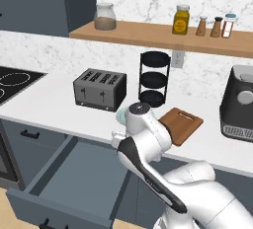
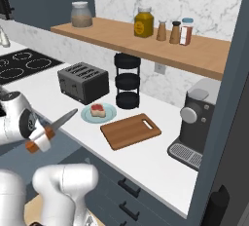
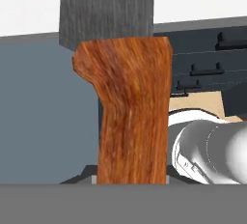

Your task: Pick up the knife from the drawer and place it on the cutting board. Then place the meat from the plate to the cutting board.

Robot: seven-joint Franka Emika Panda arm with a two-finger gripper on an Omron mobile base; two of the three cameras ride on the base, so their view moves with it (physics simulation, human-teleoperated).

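so the drawer (image 1: 74, 173) is hanging wide open just below the fingers, big blue-grey box with a flat grey inside, and that makes sense since the knife is already out of it. past the fingers and up on the white counter (image 2: 146, 157) sits the cutting board (image 2: 130, 130), a flat brown wooden rectangle with a slot handle at its far end, nothing on it yet, so i'd say it's waiting for the knife. right beside the board, on the side nearer the fingers, is the plate (image 2: 98, 112), round, shallow, pale blue-green, with the meat (image 2: 98, 109) still on it, a little red chunk with a pale fatty rim.

the gripper (image 2: 40, 139) is clamped right down on the knife (image 2: 57, 124) by its orange-brown handle, with the grey blade sticking out beyond the fingers toward the plate and board. in the hand view the handle looks like streaky polished wood, kinda curved at the top, and the blade is dull brushed grey. my guess is it's mid-carry, knife held up above the drawer on its way to the board.
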